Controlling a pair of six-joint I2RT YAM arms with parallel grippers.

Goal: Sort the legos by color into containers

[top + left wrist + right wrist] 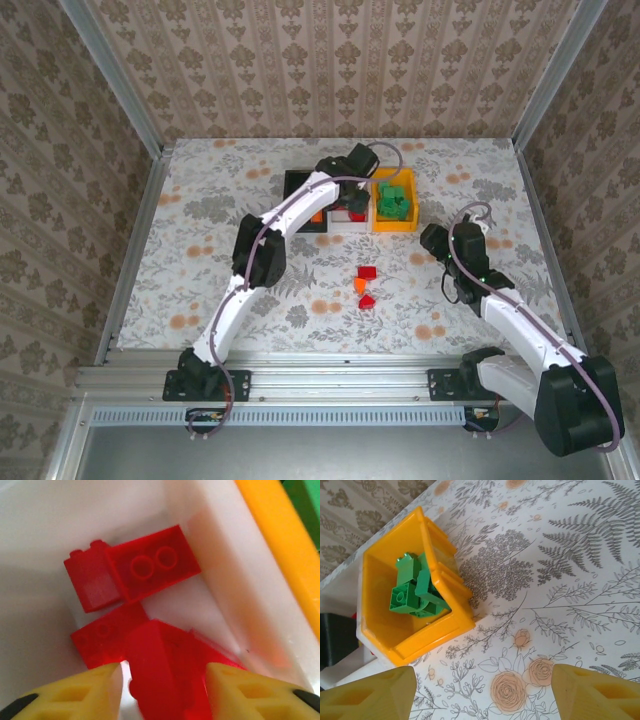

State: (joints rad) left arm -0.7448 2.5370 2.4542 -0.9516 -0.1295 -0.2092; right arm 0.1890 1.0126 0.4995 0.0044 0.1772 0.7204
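The left tool (pixel 164 669) is down inside the white bin (pixel 220 565), at the lower edge of the left wrist view. Its two yellow fingers (pixel 95 692) stand apart with a red brick (pixel 165 695) between them. We cannot tell if they press on it or are just free of it. Higher in that view, other red bricks (pixel 145 570) lie on the floor of the bin.

The right tool (pixel 484 672) hangs above the surface (pixel 580 580), its fingers wide apart and nothing between them. In the upper left of the right wrist view stands the yellow bin (pixel 440 637), holding a heap of green bricks (pixel 412 592). In the top view the black bin (pixel 297 185) is the left one of the row, and an orange brick (pixel 316 215) shows in it beside the arm.

We judge the task to be near its end. What is left, as far as we see, is a small group at the centre of the top view, well apart from the bins: two loose red bricks (pixel 367 271) with one loose orange brick (pixel 360 286) between them.
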